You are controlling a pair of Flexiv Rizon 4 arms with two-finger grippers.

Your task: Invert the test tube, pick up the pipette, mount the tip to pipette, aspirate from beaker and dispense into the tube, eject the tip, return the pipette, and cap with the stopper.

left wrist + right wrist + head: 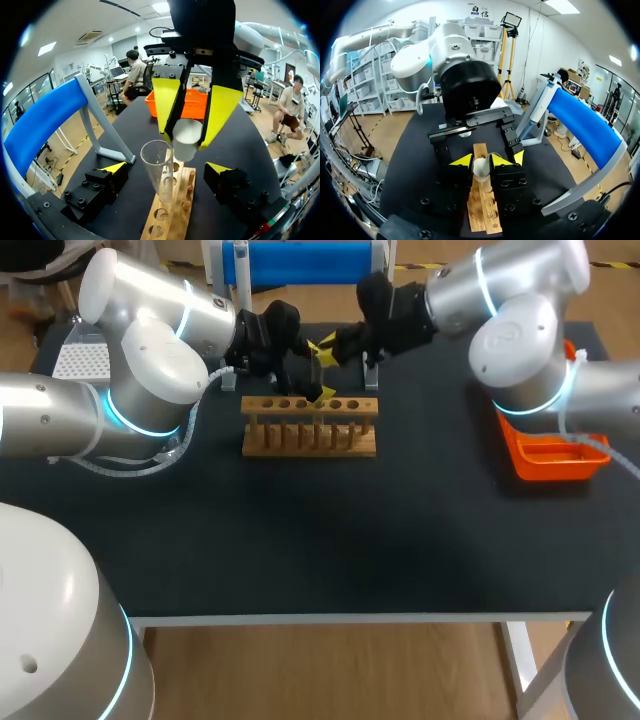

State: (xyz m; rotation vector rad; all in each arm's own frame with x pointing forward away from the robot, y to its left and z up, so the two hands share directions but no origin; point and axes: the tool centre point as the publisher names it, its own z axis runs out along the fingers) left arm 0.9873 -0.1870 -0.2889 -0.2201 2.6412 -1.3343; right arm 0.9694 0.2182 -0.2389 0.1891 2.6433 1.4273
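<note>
A clear test tube (158, 167) stands upright, mouth up, in the wooden rack (170, 212), between the wide-open fingers of my left gripper (166, 168), which do not touch it. From above, my right gripper (185, 134) is shut on a white stopper (187, 144), which hangs close beside and just above the tube's rim. In the right wrist view the stopper (481, 167) sits between the yellow tips of the right gripper (482, 161), over the rack (482, 202). In the head view both grippers, left (318, 390) and right (325, 350), meet above the rack (310, 427).
A blue-topped stand (300, 260) is just behind the rack. An orange tray (552, 452) lies at the table's right edge under my right arm. A white perforated box (80, 362) sits at the far left.
</note>
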